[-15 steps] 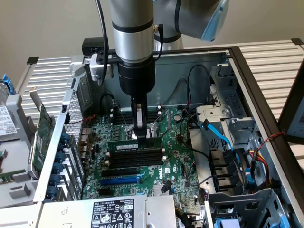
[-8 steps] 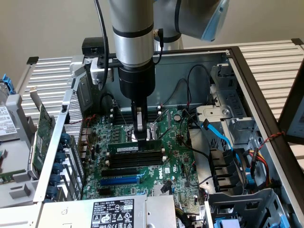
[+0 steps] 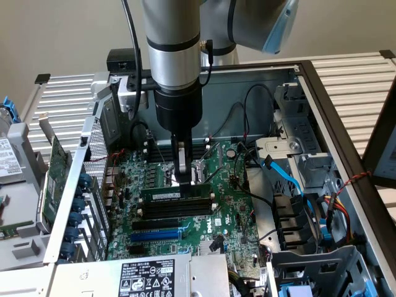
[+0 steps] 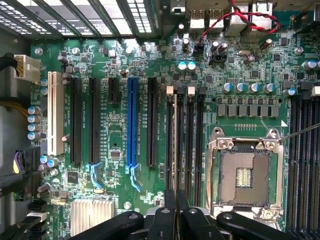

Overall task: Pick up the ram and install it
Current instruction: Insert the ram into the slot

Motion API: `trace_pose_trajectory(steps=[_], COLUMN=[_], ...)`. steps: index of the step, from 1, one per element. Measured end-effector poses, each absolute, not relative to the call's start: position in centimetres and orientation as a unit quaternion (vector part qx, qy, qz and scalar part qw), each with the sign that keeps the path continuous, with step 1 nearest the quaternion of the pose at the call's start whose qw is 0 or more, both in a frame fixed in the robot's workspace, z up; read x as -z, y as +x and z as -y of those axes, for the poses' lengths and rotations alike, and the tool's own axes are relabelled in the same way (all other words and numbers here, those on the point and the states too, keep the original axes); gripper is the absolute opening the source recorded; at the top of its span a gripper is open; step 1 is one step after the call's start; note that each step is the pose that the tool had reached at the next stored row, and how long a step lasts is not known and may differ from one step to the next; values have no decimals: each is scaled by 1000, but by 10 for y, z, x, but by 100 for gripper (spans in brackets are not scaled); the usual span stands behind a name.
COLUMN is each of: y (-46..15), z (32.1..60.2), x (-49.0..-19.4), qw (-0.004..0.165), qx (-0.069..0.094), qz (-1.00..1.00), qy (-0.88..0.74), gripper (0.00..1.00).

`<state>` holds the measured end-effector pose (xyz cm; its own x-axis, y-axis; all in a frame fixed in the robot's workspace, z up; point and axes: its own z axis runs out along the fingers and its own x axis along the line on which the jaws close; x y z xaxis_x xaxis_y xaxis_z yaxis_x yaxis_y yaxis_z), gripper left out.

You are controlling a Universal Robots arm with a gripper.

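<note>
The ram [image 3: 176, 193], a narrow green stick with a white label, is held upright by my gripper over the memory slot farthest from the CPU socket [image 3: 198, 168], level along its length. My gripper [image 3: 182, 180] hangs straight down over the ram's middle. Its fingers are closed on the ram, which is held between them. The tip is at the ram's top edge. In the wrist view the closed fingers [image 4: 170, 215] point at the row of black memory slots [image 4: 185, 140] beside the open CPU socket [image 4: 243, 175]. There I see the ram edge-on between the fingers.
Black slots [image 3: 173, 213] and a blue slot [image 3: 158, 235] lie just in front of the ram. A green expansion card [image 3: 57, 176] stands outside the case at the exterior view's left. Blue cables [image 3: 288, 179] and drive bays crowd the exterior view's right. The power supply [image 3: 148, 277] sits at the front.
</note>
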<state>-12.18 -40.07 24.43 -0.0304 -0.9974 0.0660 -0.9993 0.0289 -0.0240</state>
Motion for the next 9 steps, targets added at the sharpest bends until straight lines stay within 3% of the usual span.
trace_pose_trajectory(steps=[9], y=[-122], z=[402], x=[-242], qw=[15], qx=[-31], qz=[722], qy=[691], gripper=[13])
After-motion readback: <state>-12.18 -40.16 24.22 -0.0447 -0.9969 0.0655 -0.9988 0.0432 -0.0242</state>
